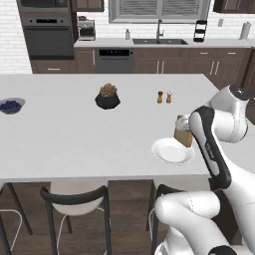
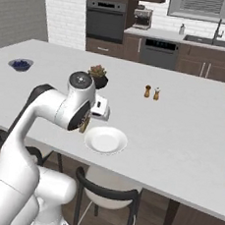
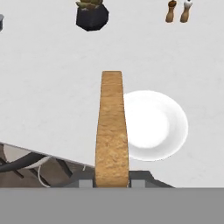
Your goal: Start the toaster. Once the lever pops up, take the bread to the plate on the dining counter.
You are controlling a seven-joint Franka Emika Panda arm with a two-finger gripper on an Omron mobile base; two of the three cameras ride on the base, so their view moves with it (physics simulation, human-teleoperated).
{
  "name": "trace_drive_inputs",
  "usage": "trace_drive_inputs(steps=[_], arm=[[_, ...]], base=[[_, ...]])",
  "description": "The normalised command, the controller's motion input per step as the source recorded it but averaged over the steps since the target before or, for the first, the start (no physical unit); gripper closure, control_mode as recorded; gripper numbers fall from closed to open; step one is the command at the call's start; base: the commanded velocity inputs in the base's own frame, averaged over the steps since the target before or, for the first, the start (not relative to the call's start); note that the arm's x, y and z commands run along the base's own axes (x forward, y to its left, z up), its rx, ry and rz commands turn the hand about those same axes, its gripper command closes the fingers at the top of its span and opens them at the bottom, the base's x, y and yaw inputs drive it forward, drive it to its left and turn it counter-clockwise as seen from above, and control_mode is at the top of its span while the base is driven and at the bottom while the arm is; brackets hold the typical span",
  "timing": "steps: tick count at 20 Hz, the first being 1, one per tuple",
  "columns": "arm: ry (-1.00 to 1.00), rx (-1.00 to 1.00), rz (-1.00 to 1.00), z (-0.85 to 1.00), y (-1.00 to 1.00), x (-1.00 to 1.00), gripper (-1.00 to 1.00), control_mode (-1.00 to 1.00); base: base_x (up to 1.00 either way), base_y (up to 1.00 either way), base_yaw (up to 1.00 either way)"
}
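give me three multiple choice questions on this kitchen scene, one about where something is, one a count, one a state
1. Where is the plate?
A. on the dining counter, near its front edge
B. by the sink
C. on a stool

2. How many small shakers stand on the counter?
A. one
B. two
C. four

3. What is the pincer doing?
A. hanging open
B. shut on the bread
C. pressing the plate

Answers:
1. A, the white plate lies on the island top just above the stools in both base views.
2. B, a brown one and a pale one stand side by side.
3. B, the hand view shows the slice held edge-on between the fingertips, above the counter beside the plate.
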Motion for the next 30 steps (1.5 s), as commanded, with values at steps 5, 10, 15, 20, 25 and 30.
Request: trace_drive_inputs(steps=[5, 10, 15, 20, 25, 30], arm=[[0.00, 0.11, 0.00, -0.38, -0.40, 0.13, 1.00, -1.00], [0.00, 0.10, 0.00, -0.34, -0.10, 0.27, 1.00, -1.00], [0.02, 0.09, 0.00, -0.28, 0.01, 0.36, 1.00, -1.00], [0.07, 0.07, 0.00, -0.21, 0.00, 0.31, 1.00, -1.00], [0.10, 0.01, -0.01, -0.48, 0.00, 0.22, 1.00, -1.00], [0.07, 0.00, 0.00, -0.45, 0.00, 0.34, 1.00, -1.00]], base=[[0.00, 0.00, 0.00], [0.00, 0.00, 0.00], [0.00, 0.00, 0.00], [0.00, 0.00, 0.00], [0.00, 0.00, 0.00], [0.00, 0.00, 0.00]])
